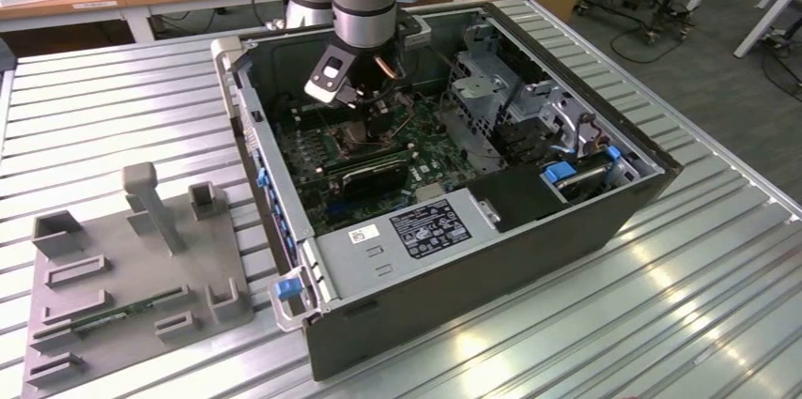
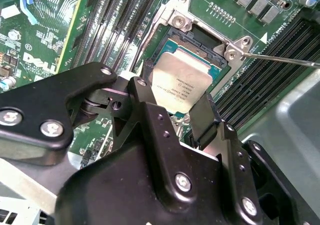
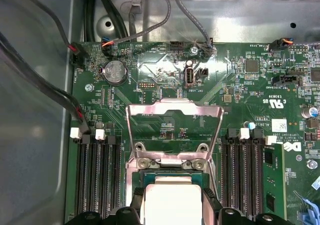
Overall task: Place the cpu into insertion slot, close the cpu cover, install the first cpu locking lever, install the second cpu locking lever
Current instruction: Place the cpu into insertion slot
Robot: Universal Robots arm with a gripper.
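well, you're on the first step: your gripper (image 2: 174,97) is clamped on the cpu (image 2: 182,77) by two opposite edges, holding it just over the insertion slot (image 2: 196,39), seemingly tilted and not yet seated. in the first wrist view the cpu cover (image 3: 175,108) stands swung up, off the socket. seating, i'd judge, calls for levelling the chip and squaring it to the rim before you let go.

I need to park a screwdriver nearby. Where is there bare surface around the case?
Bare table runs along the computer case on the exterior view's right, and beyond the grey fixture tray. Inside the case it is crowded: the gripper holds the cpu at the insertion slot.
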